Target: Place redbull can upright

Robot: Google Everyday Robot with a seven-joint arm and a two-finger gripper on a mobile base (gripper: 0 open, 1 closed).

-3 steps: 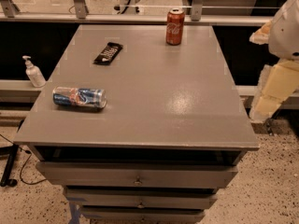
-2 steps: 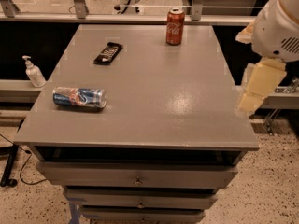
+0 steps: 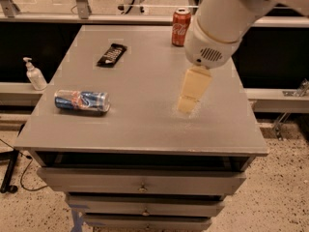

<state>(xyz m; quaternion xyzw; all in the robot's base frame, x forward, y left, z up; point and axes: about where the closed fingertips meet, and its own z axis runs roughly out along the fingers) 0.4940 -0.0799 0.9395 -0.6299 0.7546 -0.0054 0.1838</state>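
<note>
The tool [image 3: 186,104] hangs over the table [image 3: 145,124], its arm [image 3: 227,18] cut off above.

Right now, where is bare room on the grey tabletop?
Bare: the middle, between the lying blue-and-silver redbull can, the black flat packet and the cream gripper right of centre; also the grey tabletop along its front. Crowded at the back, by the red cola can.

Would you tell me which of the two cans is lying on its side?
The blue-and-silver redbull can near the left edge; the red cola can stands upright. The gripper hangs right of centre.
</note>
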